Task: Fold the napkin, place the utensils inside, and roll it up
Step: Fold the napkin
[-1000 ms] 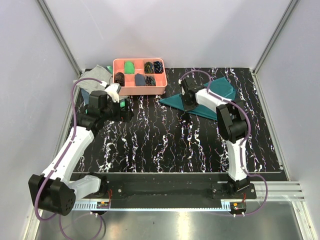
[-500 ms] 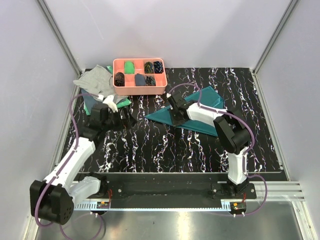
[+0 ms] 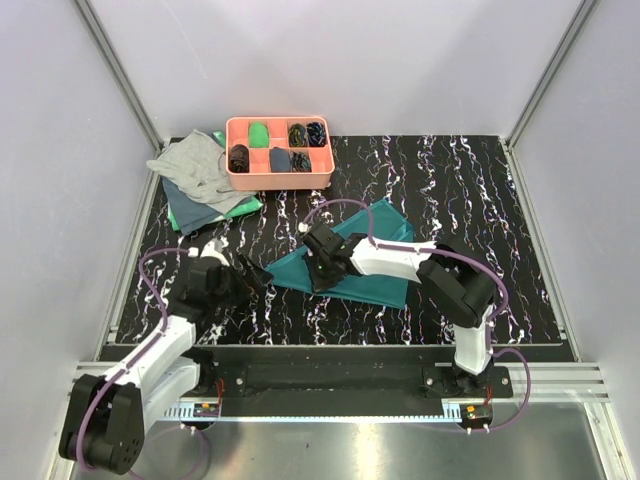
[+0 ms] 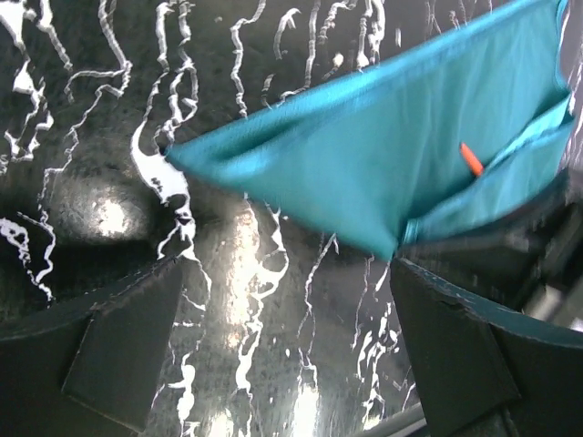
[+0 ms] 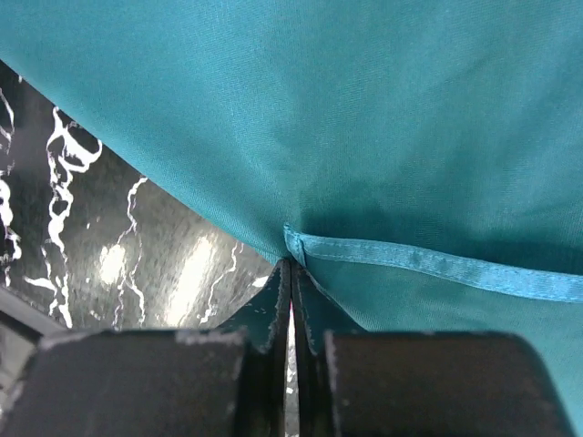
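1. Your right end effector (image 5: 290, 266) is pinched tight on the hemmed edge of the napkin (image 5: 364, 109); the fingers meet with no gap, cloth caught between them.
2. Your left end effector (image 4: 287, 266) stands wide and holds nothing, low over the tabletop (image 3: 450, 180) and just short of the napkin's pointed left corner.
3. The napkin lies folded near the middle of the black, white-veined tabletop. Its near side is towards you, and its layers overlap on the right in the left wrist view.
4. An orange sliver (image 4: 470, 158) pokes out at that fold. Too little shows to tell what it is.
5. From above, the right arm (image 3: 395, 258) lies across the napkin and hides its middle, and a purple cable (image 3: 340, 205) loops over its far edge.
6. At the far left, well apart from the napkin, sits a salmon tray (image 3: 278, 181), its compartments holding small dark and green items.
7. Beside the tray a grey cloth (image 3: 190, 165) is rumpled over a dark cloth (image 3: 195, 212), with a green cloth (image 3: 250, 205) showing at the edge.
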Tool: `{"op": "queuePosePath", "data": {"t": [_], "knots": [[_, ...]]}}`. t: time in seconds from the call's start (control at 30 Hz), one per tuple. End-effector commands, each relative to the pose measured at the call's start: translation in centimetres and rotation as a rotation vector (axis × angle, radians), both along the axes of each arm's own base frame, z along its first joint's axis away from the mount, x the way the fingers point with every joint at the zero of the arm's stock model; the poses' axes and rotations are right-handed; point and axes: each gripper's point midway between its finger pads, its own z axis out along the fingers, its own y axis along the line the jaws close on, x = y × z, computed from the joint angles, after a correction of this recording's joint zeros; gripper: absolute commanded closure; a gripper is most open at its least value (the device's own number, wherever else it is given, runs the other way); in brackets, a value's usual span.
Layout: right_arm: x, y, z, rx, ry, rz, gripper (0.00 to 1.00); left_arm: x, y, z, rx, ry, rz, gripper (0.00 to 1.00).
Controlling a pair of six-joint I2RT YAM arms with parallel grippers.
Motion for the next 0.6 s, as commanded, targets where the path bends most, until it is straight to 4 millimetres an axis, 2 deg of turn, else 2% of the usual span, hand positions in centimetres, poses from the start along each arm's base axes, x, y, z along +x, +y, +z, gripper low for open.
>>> {"op": "queuePosePath", "data": {"t": [0.0, 0.03, 0.07, 0.13, 0.17, 0.27, 0.3, 0.33, 0.37, 0.5, 0.57], "knots": [[-1.7, -0.4, 0.9, 0.011, 0.069, -0.015, 0.91, 1.9, 0.2, 0.2, -0.069, -0.065, 0.108, 0.03], [-1.5, -0.2, 1.7, 0.027, 0.056, -0.013, 0.81, 2.0, 0.2, 0.0, -0.085, -0.08, 0.118, 0.03], [-1.2, 0.3, 3.4, 0.063, 0.029, 0.001, 0.76, 2.0, 0.1, -0.5, -0.106, -0.064, 0.135, 0.08], [-0.9, 0.7, 5.2, 0.098, -0.002, 0.001, 0.67, 2.2, 0.1, -0.7, -0.137, -0.061, 0.163, 0.12], [-0.7, 1.0, 6.8, 0.129, -0.03, 0.006, 0.65, 2.1, 0.1, -1.1, -0.159, -0.039, 0.188, 0.15], [0.0, 1.0, 9.7, 0.168, -0.084, -0.01, 0.6, 2.0, 0.8, -1.8, -0.18, -0.027, 0.262, 0.21], [0.0, 0.8, 10.1, 0.169, -0.091, -0.013, 0.6, 2.0, 1.3, -2.0, -0.173, -0.03, 0.294, 0.25], [0.1, 0.6, 10.5, 0.171, -0.101, -0.021, 0.59, 1.5, 1.8, -2.8, -0.166, -0.008, 0.32, 0.25], [0.2, 0.5, 11.3, 0.185, -0.112, -0.029, 0.59, 1.4, 2.0, -2.6, -0.166, -0.016, 0.33, 0.25], [0.5, -0.6, 12.0, 0.203, -0.109, -0.062, 0.59, 0.3, 4.1, -3.8, -0.108, -0.001, 0.428, 0.27], [0.9, -1.3, 12.0, 0.204, -0.107, -0.08, 0.59, 0.4, 4.8, -3.4, -0.097, -0.04, 0.459, 0.3]]}}
